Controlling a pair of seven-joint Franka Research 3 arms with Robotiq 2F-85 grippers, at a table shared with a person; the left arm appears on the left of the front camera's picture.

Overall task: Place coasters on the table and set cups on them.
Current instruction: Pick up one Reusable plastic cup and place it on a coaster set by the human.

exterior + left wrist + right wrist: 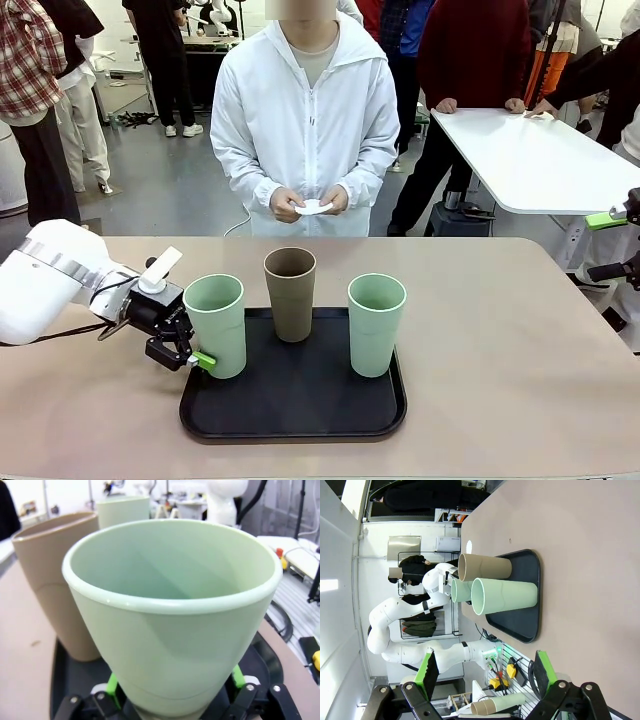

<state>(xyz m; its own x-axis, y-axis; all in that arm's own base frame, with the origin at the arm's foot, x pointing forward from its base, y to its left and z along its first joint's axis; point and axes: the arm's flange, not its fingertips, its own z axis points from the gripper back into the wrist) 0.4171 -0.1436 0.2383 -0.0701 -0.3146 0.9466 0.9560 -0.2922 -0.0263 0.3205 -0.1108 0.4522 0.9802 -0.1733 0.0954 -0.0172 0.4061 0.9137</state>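
Front view: the left fingers (203, 357) sit low at the foot of the left mint cup (215, 320). That cup stands upright at the left edge of the tray (300, 415). One green pad shows on its near side and the other finger is hidden behind it. The brown cup (290, 290) stands at the tray's back and the right mint cup (376, 320) at its right, each apart from the others. Across the desk (500, 340) a person holds a coaster (313, 207) in both hands, and the right wrist view shows one laid on the desk. The right fingers (603, 219) hang spread at the desk's far right edge, well away from the cups.

Left wrist view: the left mint cup's base lies between the two green pads, one on each side, at or just off its wall. I cannot tell whether they pinch it. The brown cup stands just beyond, near its side.

Right wrist view: the right fingers stand wide open with nothing between them, and the tray and cups lie far ahead.

The left arm is plainly the nearer. The cup's long axis is upright, and the fingers meet it level, from the side and low down. A lift would probably go straight up along that axis. A hold this low on a tall cup may let it tilt toward the brown cup.
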